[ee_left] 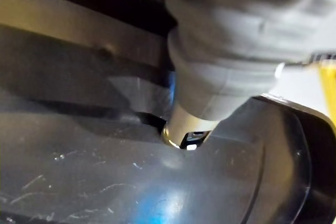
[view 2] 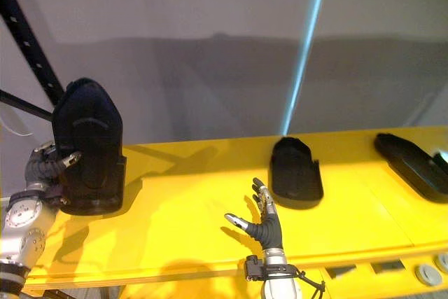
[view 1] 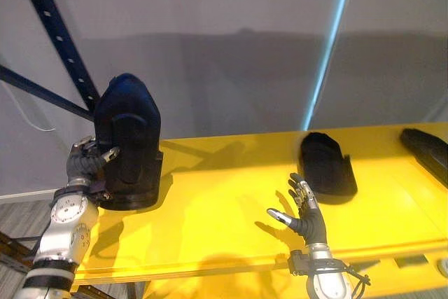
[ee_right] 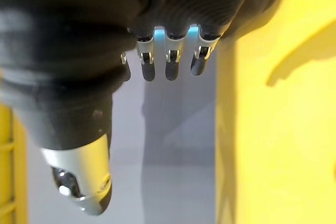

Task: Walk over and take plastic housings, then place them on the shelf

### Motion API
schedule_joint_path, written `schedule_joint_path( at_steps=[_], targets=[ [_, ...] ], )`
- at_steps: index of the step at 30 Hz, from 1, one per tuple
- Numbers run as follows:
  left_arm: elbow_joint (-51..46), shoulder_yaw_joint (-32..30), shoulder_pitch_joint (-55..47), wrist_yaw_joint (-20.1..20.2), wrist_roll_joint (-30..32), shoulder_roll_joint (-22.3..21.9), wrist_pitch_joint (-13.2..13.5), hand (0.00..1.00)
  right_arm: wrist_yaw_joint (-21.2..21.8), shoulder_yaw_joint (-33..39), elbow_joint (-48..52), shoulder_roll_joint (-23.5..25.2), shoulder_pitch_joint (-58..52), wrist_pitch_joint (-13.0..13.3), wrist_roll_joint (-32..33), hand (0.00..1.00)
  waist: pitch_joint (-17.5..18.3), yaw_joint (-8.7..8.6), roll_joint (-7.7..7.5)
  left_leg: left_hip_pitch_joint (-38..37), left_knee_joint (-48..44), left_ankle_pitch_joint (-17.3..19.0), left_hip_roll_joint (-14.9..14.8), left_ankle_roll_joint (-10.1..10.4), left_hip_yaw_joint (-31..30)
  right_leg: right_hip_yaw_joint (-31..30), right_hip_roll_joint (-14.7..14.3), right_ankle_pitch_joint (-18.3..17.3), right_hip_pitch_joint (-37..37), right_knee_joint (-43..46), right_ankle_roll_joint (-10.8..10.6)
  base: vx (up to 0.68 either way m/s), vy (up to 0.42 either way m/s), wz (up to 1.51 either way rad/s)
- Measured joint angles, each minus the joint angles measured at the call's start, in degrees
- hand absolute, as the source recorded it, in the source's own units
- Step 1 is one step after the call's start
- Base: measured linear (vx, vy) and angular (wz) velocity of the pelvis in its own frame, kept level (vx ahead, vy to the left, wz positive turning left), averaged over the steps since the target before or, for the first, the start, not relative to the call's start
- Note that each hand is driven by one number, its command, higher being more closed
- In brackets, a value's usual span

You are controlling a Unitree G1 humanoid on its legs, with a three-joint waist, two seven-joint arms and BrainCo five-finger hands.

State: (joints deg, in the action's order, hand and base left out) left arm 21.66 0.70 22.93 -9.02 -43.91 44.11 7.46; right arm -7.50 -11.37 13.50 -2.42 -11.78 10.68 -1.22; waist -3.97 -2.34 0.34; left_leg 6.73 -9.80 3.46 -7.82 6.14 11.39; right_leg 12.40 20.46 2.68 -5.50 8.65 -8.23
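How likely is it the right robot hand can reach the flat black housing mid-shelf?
Probably yes. The right robot hand is open close to the housing, with bare yellow shelf between them and nothing in the way.

Upright housing (view 1: 127,141) held over shelf's left end, flat housing (view 1: 326,164) centre, 3rd housing (view 1: 425,148) far right.

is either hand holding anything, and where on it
The left hand grips the upright black housing by its lower left edge; it is held just above the yellow shelf. The right hand is open, empty.
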Motion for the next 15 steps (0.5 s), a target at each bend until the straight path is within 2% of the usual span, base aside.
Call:
schedule_joint_path(
  at_steps=[1,2,3,5,7,10,15],
  targets=[
    [1.0,1.1,1.1,0.2,-0.7,0.1,0.0,1.00,0.0,-0.5,-0.7,-0.1,0.0,-0.1,-0.2,0.00,-0.2,-0.31,0.17,0.2,0.2,-0.3,-0.4,-0.3,0.2,-2.0,-1.1,-1.3,-0.8,0.5,-0.4,-0.10,-0.072,-0.35],
    [3.1,3.9,3.3,0.7,-2.4,0.1,-0.6,1.00,0.0,-2.2,-1.4,-0.3,-0.4,-1.0,-0.9,0.00,-0.6,-1.11,0.19,0.1,1.0,-1.2,-0.7,0.0,-0.5,-6.6,-4.3,-5.8,-1.3,1.7,-1.7,-0.06,-0.136,-0.08],
    [4.5,6.1,4.4,1.4,-3.6,-0.1,-1.6,1.00,0.1,-4.0,-1.3,-1.7,-0.8,-1.0,-1.4,0.00,-1.2,-2.70,0.63,-0.2,1.8,-2.4,-1.2,0.9,-1.0,-8.8,-5.6,-6.5,-1.5,2.3,-2.0,-0.05,-0.146,-0.01],
    [4.5,8.7,5.7,2.5,-4.6,-0.1,-2.4,1.00,0.1,-6.0,-1.2,-3.9,-1.7,-1.1,-1.6,0.00,-2.5,-3.11,1.91,-1.0,4.2,-4.0,-2.1,1.5,-1.1,-8.7,-7.0,-6.2,-1.7,1.9,-1.9,-0.03,-0.117,-0.03],
    [4.1,10.0,6.8,3.1,-7.1,0.1,-2.7,1.00,0.1,-6.9,-1.1,-6.0,-2.3,-1.2,-2.3,0.00,-2.7,-2.86,2.57,-0.7,6.5,-5.2,-3.1,1.4,-1.2,-8.7,-8.3,-5.1,-2.4,0.1,-1.2,0.00,-0.093,-0.14],
    [4.0,10.6,7.9,2.5,-11.7,0.9,-2.6,1.00,0.2,-7.6,1.0,-6.9,-2.3,-1.1,-3.6,0.00,-3.2,-2.74,2.00,0.8,7.9,-6.3,-4.2,2.6,-0.6,-8.8,-9.7,-3.4,-3.6,-2.6,-0.9,0.03,-0.029,-0.11],
    [4.6,14.7,9.0,-0.7,-14.0,2.2,-2.8,1.00,0.3,-9.6,3.9,-8.7,-2.3,-0.5,-3.6,0.00,-5.4,-2.84,1.11,2.2,8.5,-7.1,-4.2,2.5,-1.5,-8.3,-9.7,-3.0,-4.4,-3.4,-0.9,0.03,0.009,0.06]
  ],
)
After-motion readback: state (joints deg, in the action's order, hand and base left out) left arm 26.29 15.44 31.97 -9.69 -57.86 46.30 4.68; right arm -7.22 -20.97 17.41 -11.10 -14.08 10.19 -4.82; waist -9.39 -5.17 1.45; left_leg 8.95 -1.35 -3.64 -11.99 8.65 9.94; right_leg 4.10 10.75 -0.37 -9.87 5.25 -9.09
